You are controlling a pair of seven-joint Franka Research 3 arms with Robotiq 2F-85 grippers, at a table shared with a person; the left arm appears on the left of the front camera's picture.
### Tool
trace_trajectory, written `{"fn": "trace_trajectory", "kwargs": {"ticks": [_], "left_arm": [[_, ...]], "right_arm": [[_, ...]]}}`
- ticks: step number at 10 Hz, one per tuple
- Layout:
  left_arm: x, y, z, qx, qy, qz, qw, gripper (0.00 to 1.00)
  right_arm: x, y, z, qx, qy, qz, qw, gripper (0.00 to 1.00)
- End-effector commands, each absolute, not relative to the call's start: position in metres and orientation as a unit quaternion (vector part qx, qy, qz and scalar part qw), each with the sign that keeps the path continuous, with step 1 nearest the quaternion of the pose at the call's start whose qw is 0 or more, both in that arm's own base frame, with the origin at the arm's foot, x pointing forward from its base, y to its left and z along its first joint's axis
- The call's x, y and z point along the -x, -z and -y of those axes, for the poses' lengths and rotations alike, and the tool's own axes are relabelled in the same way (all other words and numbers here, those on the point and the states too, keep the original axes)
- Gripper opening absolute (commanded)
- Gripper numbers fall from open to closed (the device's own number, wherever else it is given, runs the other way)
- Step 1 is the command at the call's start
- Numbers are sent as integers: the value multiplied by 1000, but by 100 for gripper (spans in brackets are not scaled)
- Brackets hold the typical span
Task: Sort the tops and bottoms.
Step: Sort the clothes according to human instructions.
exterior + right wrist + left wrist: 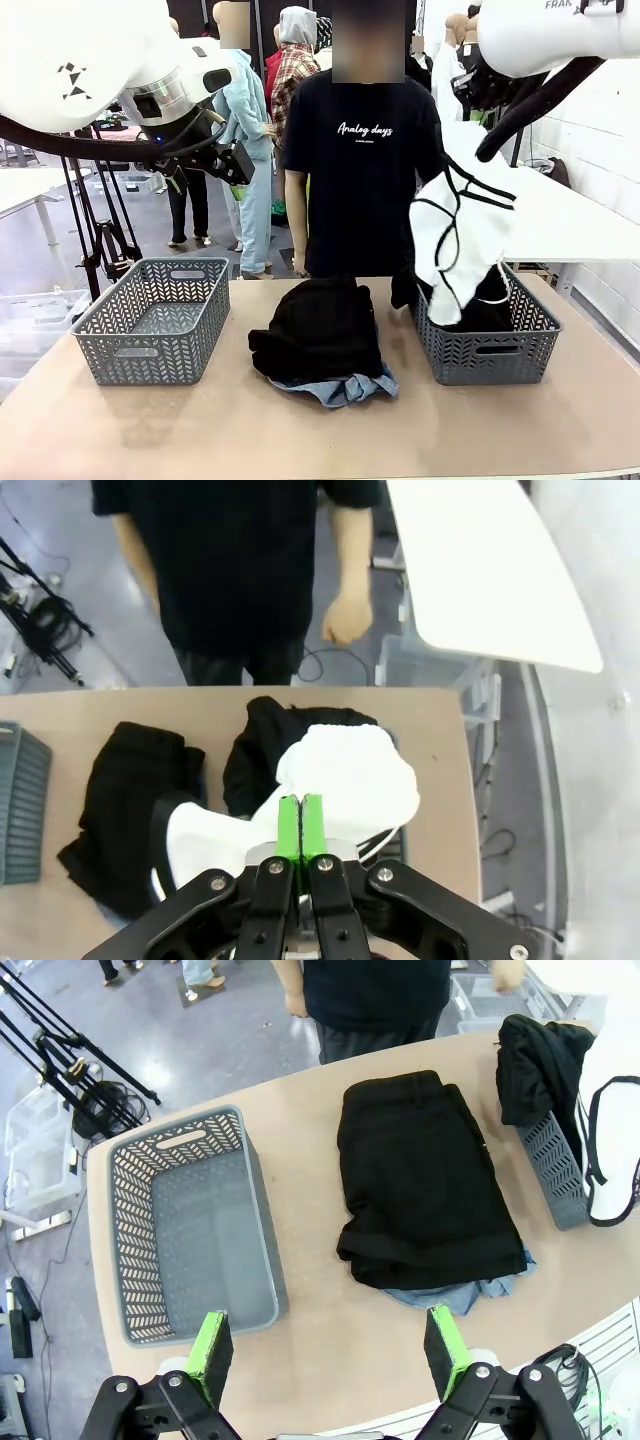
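The right pincer (300, 825) is clenched on the white garment (462, 225), a soft piece with thin black piping that hangs in long folds above the right basket (490, 355). The step in hand looks like dropping this garment into that basket, where a second black garment (405, 285) already lies, slumped over the far left rim. The white garment's lower end dangles at the basket's left wall rather than over its middle, so the next move probably calls for a small shift toward the basket's centre, a descent until the cloth gathers inside the walls, and only then a release; otherwise the hem may spill out onto the tabletop (300, 440). The folded black garment (320, 330) sits between the two baskets on top of the denim piece (345, 388), just beside the right basket and not yet sorted. The left pincer (328, 1355) is released, with its jaws spread wide, high above the near edge of the tabletop and well apart from the left basket (150, 320), whose floor is bare. A person (362, 150) stands at the far edge behind the pile. Bare tabletop lies in front of both baskets, while the right basket stands near the right edge.
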State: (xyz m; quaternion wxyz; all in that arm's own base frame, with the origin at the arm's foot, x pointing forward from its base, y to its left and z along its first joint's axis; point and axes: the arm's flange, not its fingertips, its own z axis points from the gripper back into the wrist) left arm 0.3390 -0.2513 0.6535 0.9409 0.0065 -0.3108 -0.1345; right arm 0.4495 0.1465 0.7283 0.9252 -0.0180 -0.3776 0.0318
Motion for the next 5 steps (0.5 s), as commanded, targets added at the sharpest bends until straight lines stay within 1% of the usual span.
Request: {"fn": "trace_trajectory", "kwargs": {"ticks": [1, 3, 4, 5], "left_arm": [[-340, -653, 248, -3, 136, 316, 939, 100], [-340, -653, 248, -3, 136, 316, 939, 100], [-340, -653, 248, -3, 136, 316, 939, 100], [-340, -653, 248, -3, 136, 316, 939, 100]], "right_arm": [[-450, -735, -147, 18, -41, 387, 921, 0], [-448, -735, -148, 16, -33, 384, 923, 0], [-473, -729, -135, 27, -22, 363, 931, 0], [-501, -719, -114, 12, -1, 335, 942, 0]]}}
